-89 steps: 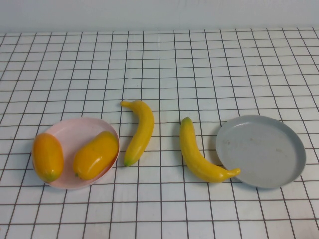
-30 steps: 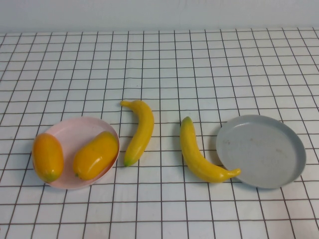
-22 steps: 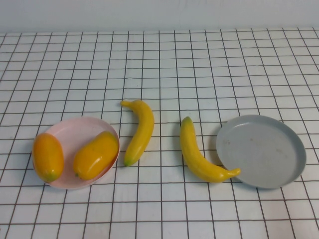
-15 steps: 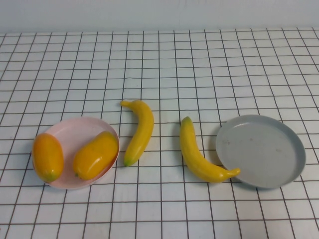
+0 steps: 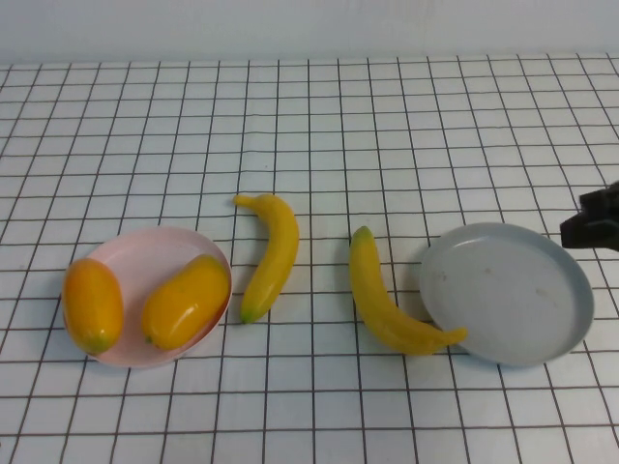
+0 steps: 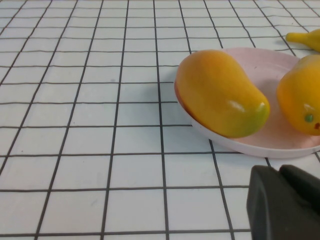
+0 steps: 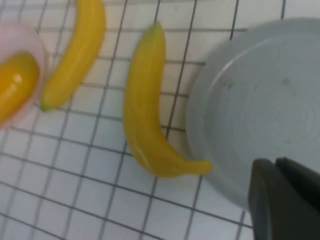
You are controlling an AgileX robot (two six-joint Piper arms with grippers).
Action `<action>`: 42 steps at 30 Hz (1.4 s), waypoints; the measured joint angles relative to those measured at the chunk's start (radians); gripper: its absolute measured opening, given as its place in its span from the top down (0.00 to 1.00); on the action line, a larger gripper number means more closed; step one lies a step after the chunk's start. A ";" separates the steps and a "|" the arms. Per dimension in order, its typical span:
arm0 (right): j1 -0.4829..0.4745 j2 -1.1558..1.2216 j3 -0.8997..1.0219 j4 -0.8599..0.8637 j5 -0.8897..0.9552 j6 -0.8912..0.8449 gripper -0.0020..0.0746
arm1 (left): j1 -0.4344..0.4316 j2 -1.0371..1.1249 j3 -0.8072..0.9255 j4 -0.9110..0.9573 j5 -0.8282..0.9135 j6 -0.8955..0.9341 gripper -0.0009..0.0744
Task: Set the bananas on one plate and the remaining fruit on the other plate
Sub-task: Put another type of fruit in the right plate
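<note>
Two bananas lie on the table between the plates: one (image 5: 274, 253) near the pink plate (image 5: 155, 242), the other (image 5: 382, 300) with its stem touching the grey plate (image 5: 513, 290). Two orange-yellow fruits (image 5: 92, 304) (image 5: 186, 300) rest on the pink plate. My right gripper (image 5: 592, 220) enters at the right edge, beside the grey plate's far right rim, shut and empty; its wrist view shows its gripper (image 7: 275, 165) over the grey plate (image 7: 260, 100) with the banana (image 7: 142, 110) beyond. My left gripper (image 6: 279, 172) is shut and empty, low beside the pink plate (image 6: 260, 145) and a fruit (image 6: 220, 92).
The table is covered with a white cloth with a black grid (image 5: 309, 126). A pale wall runs along the far edge. The grey plate holds nothing.
My right gripper has come into the high view at the right edge, beside the grey plate. The fruit and plates have not moved.
</note>
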 joint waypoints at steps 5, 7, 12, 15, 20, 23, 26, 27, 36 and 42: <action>0.223 0.183 -0.252 -0.483 0.119 0.259 0.99 | 0.000 0.000 0.000 0.000 0.000 0.000 0.99; 0.321 0.262 -0.342 -0.606 0.181 0.308 0.99 | 0.000 0.000 0.000 0.000 0.000 0.000 0.99; 0.429 0.451 -0.504 -0.660 0.288 0.314 0.91 | 0.000 0.000 0.000 0.000 0.000 0.000 0.99; 0.449 0.535 -0.556 -0.664 0.305 0.278 0.74 | 0.000 0.000 0.000 0.000 0.000 0.000 0.99; 0.513 0.632 -0.596 -0.688 0.309 0.187 0.40 | 0.000 0.000 0.000 0.000 0.000 0.000 0.99; 0.566 0.681 -0.597 -0.706 0.304 0.122 0.32 | 0.000 0.000 0.000 0.000 0.000 0.000 0.99; 0.611 0.731 -0.597 -0.708 0.296 0.095 0.30 | 0.000 0.000 0.000 0.000 0.000 0.000 0.99; 0.622 0.745 -0.597 -0.708 0.291 0.090 0.29 | 0.000 0.000 0.000 0.000 0.000 0.000 0.99; 0.635 0.783 -0.599 -0.713 0.212 0.084 0.30 | 0.000 0.000 0.000 0.000 0.000 0.000 0.99; 0.635 0.786 -0.685 -0.717 0.222 0.129 0.56 | 0.000 0.000 0.000 0.000 0.000 0.000 0.99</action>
